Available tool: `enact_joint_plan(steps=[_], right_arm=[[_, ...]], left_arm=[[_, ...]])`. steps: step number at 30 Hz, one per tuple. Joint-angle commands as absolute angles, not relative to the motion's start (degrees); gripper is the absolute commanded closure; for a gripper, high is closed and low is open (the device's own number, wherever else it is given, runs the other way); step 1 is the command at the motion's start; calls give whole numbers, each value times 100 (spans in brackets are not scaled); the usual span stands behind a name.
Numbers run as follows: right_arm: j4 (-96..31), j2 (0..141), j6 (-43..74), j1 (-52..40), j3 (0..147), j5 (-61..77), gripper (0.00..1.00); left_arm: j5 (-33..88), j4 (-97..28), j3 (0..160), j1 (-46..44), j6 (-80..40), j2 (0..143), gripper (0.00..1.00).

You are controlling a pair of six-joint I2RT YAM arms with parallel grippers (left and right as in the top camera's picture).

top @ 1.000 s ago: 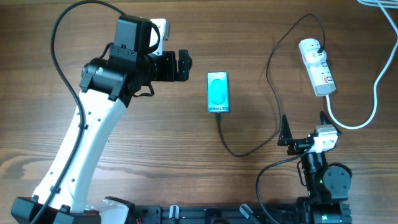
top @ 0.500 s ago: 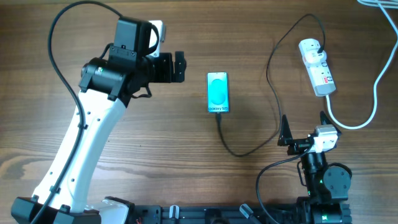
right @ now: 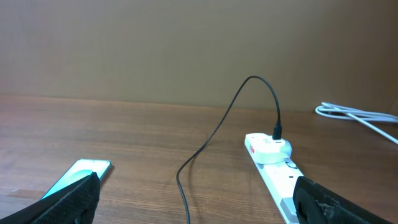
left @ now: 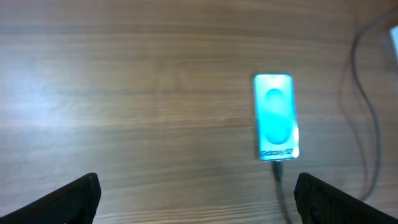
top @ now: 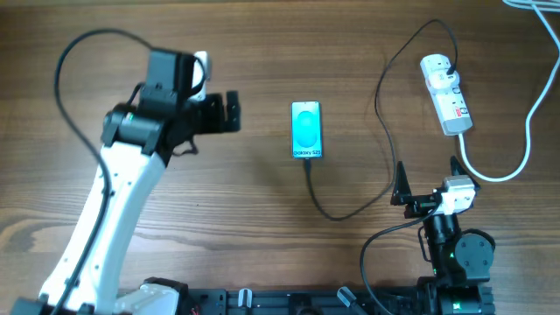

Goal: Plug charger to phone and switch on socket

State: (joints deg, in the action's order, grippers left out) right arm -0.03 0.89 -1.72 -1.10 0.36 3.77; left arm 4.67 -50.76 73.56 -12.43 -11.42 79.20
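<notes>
The phone (top: 306, 129) lies flat mid-table with its turquoise screen lit; it also shows in the left wrist view (left: 275, 117) and the right wrist view (right: 79, 175). The thin black charger cable (top: 337, 216) meets the phone's lower edge, loops right and runs up to the white adapter (top: 435, 64). The adapter sits in the white socket strip (top: 450, 107). In the left wrist view the cable's plug (left: 278, 170) touches the phone's end. My left gripper (top: 231, 111) is open and empty, left of the phone. My right gripper (top: 429, 178) is open and empty, below the strip.
The strip's thick white cord (top: 516, 166) curves off to the right and up past the table's far right edge. In the right wrist view the adapter (right: 268, 147) stands on the strip (right: 281, 182), with the cord (right: 357, 116) behind. The robots' black cables arc near both arm bases.
My left arm has drawn back to the left, away from the phone, with its jaws still open. The phone, cable, strip and right arm have not moved.
</notes>
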Motion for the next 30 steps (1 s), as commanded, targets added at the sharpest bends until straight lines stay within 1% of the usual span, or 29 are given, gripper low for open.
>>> enact_joint_plan(steps=[1, 13, 18, 24, 30], right_arm=[[3, 21, -108, -143, 27, 342, 1], [3, 21, -108, -143, 27, 342, 0], [3, 21, -108, -143, 27, 342, 0], [3, 21, -108, -143, 27, 342, 0], [3, 21, -110, -143, 27, 342, 0]], left_arm=[[397, -5022, 6751, -1015, -1072, 7242, 0], [397, -4998, 5695, -526, -1070, 5677, 0], [504, -4423, 4899, -486, -1070, 5048, 0], [574, -3514, 3931, -486, -1070, 3977, 0], [572, -3358, 3439, -486, -1063, 3177, 0]])
